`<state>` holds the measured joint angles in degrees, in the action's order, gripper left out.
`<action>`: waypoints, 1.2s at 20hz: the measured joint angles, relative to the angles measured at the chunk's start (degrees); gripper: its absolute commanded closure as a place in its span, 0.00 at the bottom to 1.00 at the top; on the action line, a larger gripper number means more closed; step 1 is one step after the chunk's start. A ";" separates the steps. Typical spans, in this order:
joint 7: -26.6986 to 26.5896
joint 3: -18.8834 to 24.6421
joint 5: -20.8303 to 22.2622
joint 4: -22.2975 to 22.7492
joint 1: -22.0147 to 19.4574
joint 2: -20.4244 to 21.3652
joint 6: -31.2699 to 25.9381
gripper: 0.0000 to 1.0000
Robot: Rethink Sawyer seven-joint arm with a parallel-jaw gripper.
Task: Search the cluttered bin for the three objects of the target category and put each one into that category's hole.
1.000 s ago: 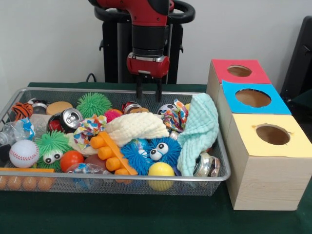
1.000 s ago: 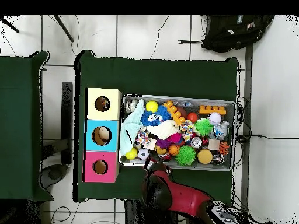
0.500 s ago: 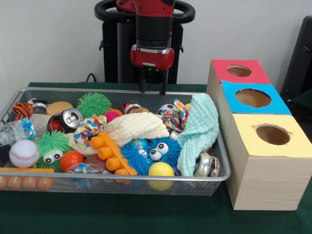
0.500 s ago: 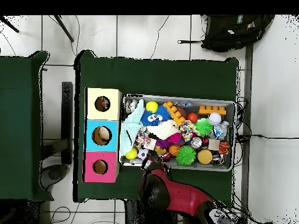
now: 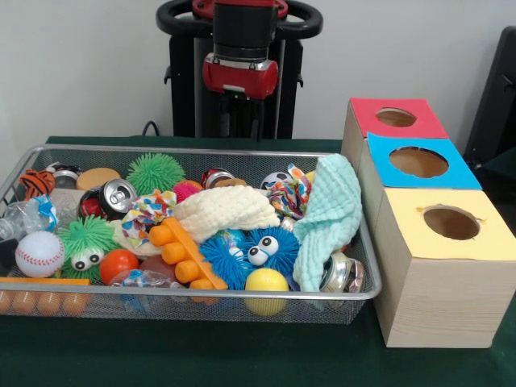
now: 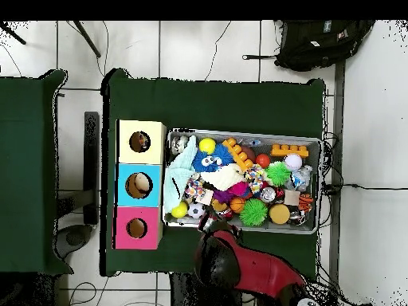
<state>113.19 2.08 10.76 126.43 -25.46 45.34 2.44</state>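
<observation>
The wire mesh bin [image 5: 201,293] [image 6: 243,133] is piled with toys. Among them are crushed cans [image 5: 113,197] [image 5: 343,274], a baseball [image 5: 38,253], a yellow ball [image 5: 266,283], a blue fuzzy toy with eyes [image 5: 251,250], green spiky balls [image 5: 155,172], cloths [image 5: 332,211] [image 5: 223,209] and an orange block piece [image 5: 182,253]. Three wooden boxes stand beside it, with a red-topped hole [image 5: 396,118], a blue-topped hole [image 5: 418,162] and a yellow-topped hole [image 5: 451,222]. My gripper [image 5: 243,121] [image 6: 209,228] hangs open and empty above the bin's far rim, in front of the pedestal.
Seen from overhead, small objects lie inside the yellow hole [image 6: 139,142] and the blue hole [image 6: 141,183]. A second green table [image 6: 28,171] stands to the left and a black backpack [image 6: 319,41] lies on the floor.
My gripper has risen straight up from just over the bin's far rim, still empty. The bin's contents have not moved.
</observation>
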 measured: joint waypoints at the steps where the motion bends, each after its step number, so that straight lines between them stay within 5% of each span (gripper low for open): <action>1: 0.00 0.07 0.01 0.00 -0.32 0.53 -0.57 0.00; 13: 0.00 3.74 0.05 -0.10 -6.47 6.60 -9.93 0.00; 24: 0.00 3.74 0.07 -0.89 -5.35 10.03 -15.67 0.00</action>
<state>113.19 5.81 10.83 125.55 -30.82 55.37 -13.23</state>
